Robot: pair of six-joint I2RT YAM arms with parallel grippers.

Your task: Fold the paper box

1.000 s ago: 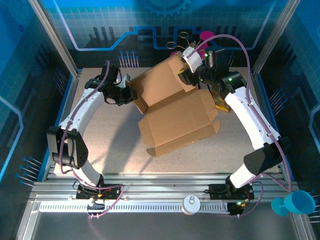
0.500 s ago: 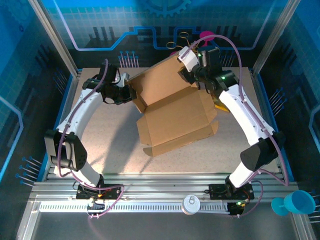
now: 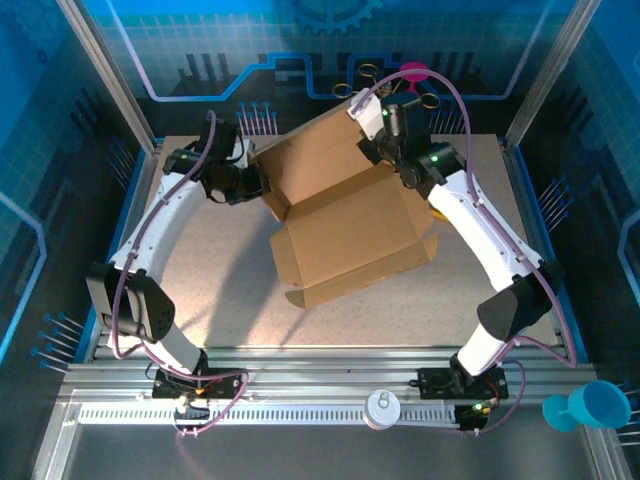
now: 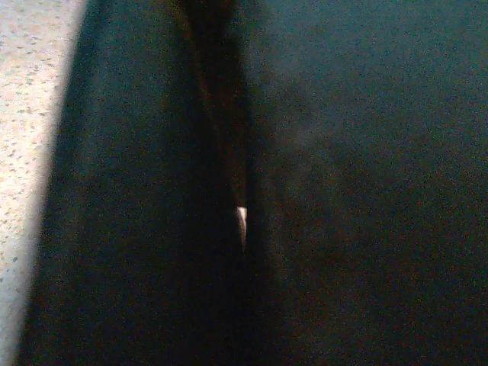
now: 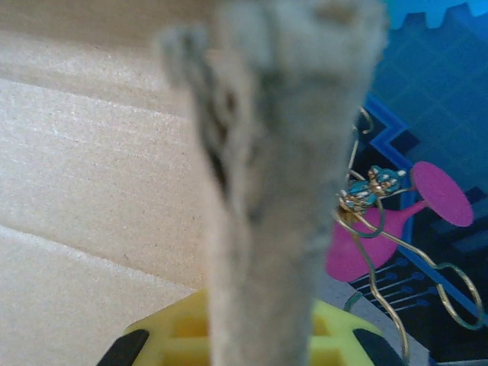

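Note:
The paper box (image 3: pixel 350 245) is brown cardboard, lying half open in the middle of the table, with one large panel (image 3: pixel 315 165) raised toward the back. My left gripper (image 3: pixel 258 184) is shut on that panel's left edge; in the left wrist view dark cardboard (image 4: pixel 343 152) sits right against the lens. My right gripper (image 3: pixel 372 140) is shut on the panel's upper right corner. In the right wrist view the blurred cardboard edge (image 5: pixel 282 191) runs up from between the yellow fingers (image 5: pixel 171 339), with the panel's face (image 5: pixel 91 168) to the left.
A pink piece (image 3: pixel 413 72) and gold-handled scissors (image 3: pixel 365 75) lie behind the table's back edge, close to the right gripper. A teal cup (image 3: pixel 600 405) hangs off the front right corner. Bare speckled table (image 3: pixel 220 270) lies left of the box.
My right gripper has moved back and left along the raised panel and closed on its corner. The panel stands a little higher. My left gripper has shifted slightly toward the back, still shut.

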